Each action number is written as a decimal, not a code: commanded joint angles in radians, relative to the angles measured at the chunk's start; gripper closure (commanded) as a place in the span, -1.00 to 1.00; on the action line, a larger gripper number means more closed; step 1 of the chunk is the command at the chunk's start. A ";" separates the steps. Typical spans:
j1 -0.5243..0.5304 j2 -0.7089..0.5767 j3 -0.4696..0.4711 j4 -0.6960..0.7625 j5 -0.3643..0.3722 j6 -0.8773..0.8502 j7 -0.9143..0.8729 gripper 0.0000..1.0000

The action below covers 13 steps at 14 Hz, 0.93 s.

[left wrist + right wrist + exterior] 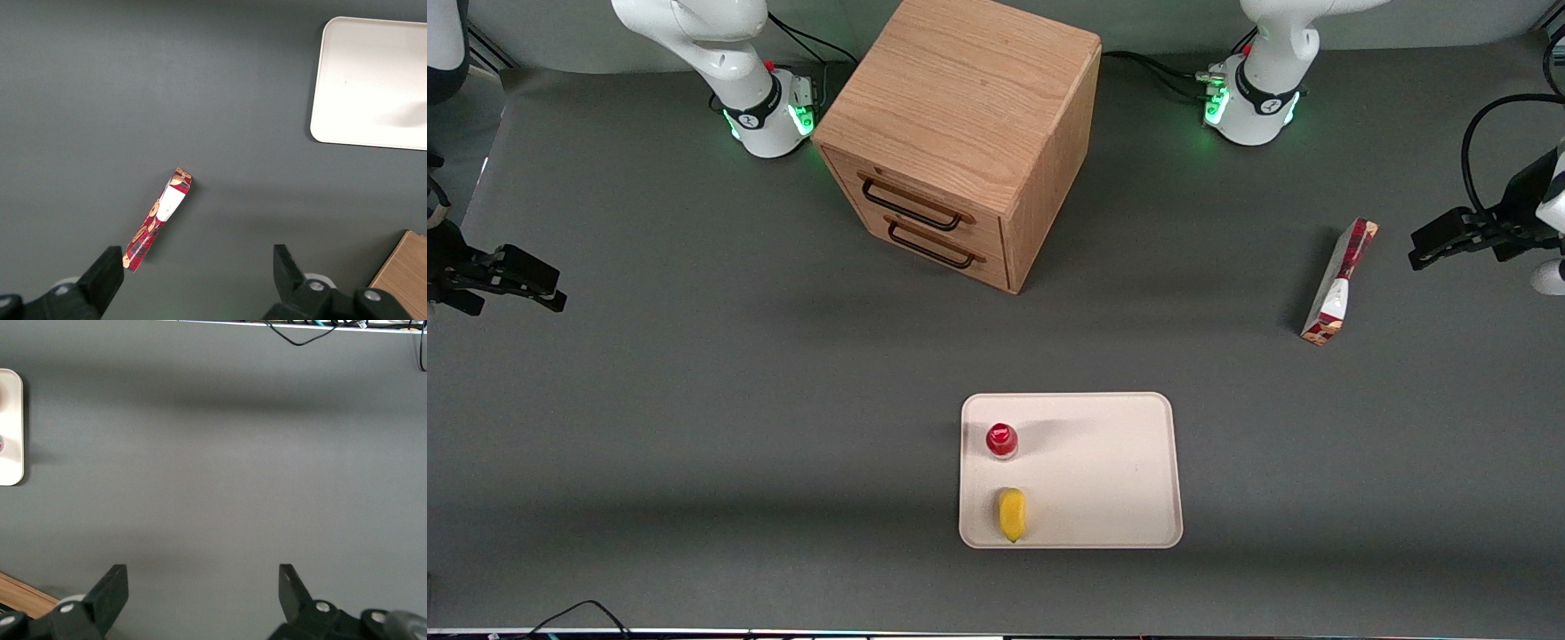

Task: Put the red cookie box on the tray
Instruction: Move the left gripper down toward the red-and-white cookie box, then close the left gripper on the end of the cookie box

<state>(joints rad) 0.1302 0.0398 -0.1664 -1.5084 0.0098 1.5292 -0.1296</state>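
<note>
The red cookie box [1340, 281] stands on its long thin edge on the grey table, toward the working arm's end and farther from the front camera than the tray [1112, 471]. In the left wrist view the box [159, 218] lies just ahead of one black finger [103, 275], apart from it. My left gripper [1440, 244] hovers open beside the box, a little farther toward the table's end, and holds nothing [197, 280]. The cream tray [373, 80] shows bare where the wrist camera sees it.
A red-capped bottle [1002, 440] and a yellow object [1011, 514] sit on the tray's side toward the parked arm. A wooden two-drawer cabinet [960, 133] stands mid-table, farther from the front camera, its corner [407, 277] well away from my gripper.
</note>
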 commanded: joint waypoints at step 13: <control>0.032 -0.023 0.073 -0.586 0.029 0.421 0.292 -1.00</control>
<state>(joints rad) 0.1494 0.0692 -0.1121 -1.9522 0.0274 1.8472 0.0657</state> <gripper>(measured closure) 0.000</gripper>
